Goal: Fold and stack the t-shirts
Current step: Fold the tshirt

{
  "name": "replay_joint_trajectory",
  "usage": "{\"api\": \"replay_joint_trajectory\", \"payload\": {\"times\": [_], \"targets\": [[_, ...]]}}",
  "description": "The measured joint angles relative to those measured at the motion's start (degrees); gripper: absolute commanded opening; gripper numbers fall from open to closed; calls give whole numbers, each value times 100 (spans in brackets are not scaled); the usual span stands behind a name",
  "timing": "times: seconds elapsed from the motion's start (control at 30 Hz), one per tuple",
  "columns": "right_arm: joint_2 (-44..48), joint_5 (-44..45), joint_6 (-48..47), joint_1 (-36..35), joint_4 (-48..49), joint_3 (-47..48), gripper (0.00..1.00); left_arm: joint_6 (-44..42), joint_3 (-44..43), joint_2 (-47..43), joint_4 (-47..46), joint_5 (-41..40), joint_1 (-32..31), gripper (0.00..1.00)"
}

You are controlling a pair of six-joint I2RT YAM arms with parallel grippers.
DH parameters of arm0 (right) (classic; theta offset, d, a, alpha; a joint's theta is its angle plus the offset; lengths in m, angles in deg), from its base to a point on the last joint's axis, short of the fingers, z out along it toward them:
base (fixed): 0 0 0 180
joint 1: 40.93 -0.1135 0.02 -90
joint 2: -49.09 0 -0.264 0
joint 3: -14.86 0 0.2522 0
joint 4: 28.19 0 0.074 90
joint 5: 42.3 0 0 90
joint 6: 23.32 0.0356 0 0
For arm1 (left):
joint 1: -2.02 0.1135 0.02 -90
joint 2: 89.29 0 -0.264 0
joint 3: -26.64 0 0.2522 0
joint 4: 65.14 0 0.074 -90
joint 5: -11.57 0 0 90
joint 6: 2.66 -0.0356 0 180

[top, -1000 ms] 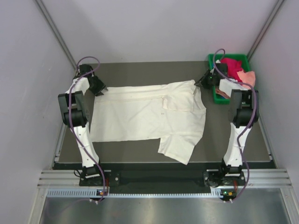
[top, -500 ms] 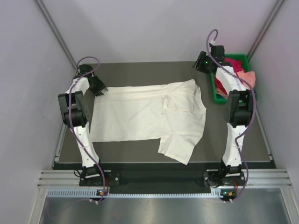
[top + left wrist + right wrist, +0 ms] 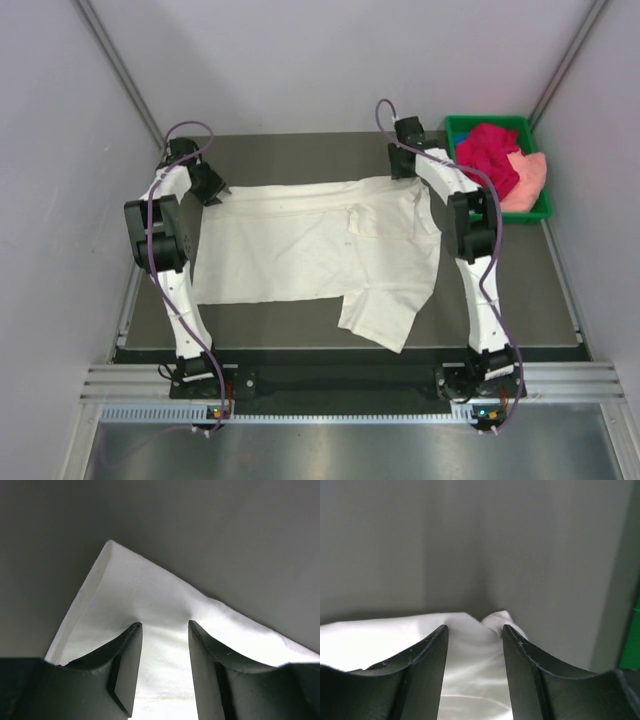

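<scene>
Lying spread flat on the dark grey table [image 3: 300,150] between both arms, the soft cream-white cloth t-shirt [image 3: 310,250] looks light and limp, best pinched at its 2 far corners, where the left gripper [image 3: 165,625] and right gripper [image 3: 475,628] stand with fingers parted, clamping nothing.

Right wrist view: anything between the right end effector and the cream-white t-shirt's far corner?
Nothing visible. The right end effector hangs open over that corner of the cream-white cloth t-shirt, and only cloth shows between its fingers. The green plastic tray sits off to the right, apart from both.
</scene>
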Motion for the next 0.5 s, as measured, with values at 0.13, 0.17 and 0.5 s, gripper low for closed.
{"api": "replay_joint_trajectory", "payload": {"times": [0.13, 0.17, 0.5], "targets": [[-101, 437, -313, 20, -90, 0, 45, 0, 2, -2, 0, 0, 0, 48], [-103, 505, -365, 22, -90, 0, 45, 0, 2, -2, -2, -2, 0, 48], [-232, 940, -280, 66, -170, 323, 37, 0, 48, -26, -42, -39, -7, 48]]}}
